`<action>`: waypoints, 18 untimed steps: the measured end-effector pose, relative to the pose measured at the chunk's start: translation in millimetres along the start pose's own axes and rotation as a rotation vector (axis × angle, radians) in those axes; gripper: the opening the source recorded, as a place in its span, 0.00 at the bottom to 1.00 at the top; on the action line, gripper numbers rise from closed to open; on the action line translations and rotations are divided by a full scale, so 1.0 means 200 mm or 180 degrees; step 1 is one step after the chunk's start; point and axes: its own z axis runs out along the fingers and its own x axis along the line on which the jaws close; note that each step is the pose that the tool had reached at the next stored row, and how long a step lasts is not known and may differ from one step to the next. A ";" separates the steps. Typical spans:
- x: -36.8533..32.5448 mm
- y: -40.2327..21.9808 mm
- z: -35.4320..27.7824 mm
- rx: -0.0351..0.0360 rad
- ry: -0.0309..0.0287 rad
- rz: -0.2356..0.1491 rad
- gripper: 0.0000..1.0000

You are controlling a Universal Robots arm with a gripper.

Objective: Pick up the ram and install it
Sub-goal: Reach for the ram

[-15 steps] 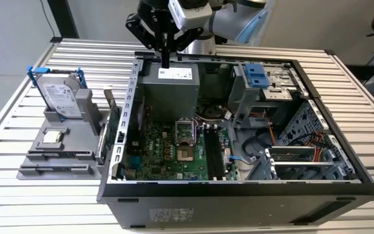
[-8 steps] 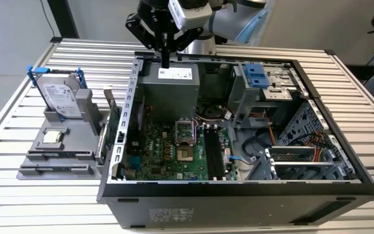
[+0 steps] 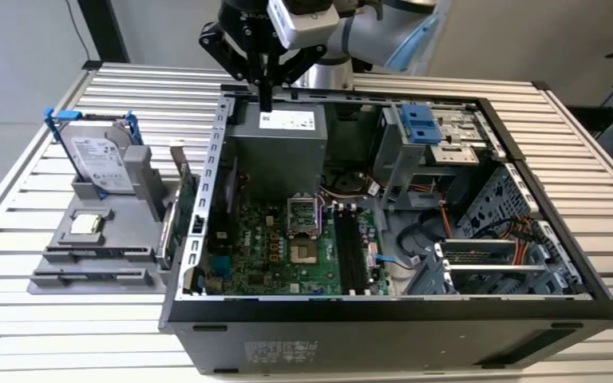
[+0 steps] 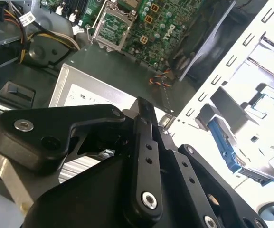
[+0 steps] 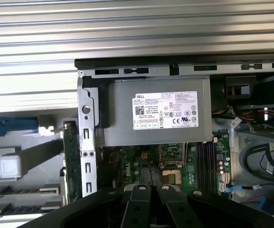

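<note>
Grey holder at the exterior view's left seems to keep the ram, a thin dark strip. Farther back, the tool hangs over the computer box, pinched together, empty. It should open and line up lengthwise.

One computer case rests open on one slatted table. Inside the case there are one power supply, one motherboard, one processor socket, one blue drive latch and one bank of black memory slots; the number of slots cannot be told. Outside the case, at the exterior view's left, one grey holder carries one hard drive in one blue frame. One green expansion card stands between holder and case. Above the case are one arm and one gripper.
</note>
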 end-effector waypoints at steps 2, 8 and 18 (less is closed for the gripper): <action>0.019 -0.001 0.000 0.0000 0.0000 -0.0005 0.00; 0.065 -0.005 -0.002 0.0000 0.0001 -0.0028 0.00; 0.111 -0.008 -0.003 -0.0001 0.0002 -0.0035 0.00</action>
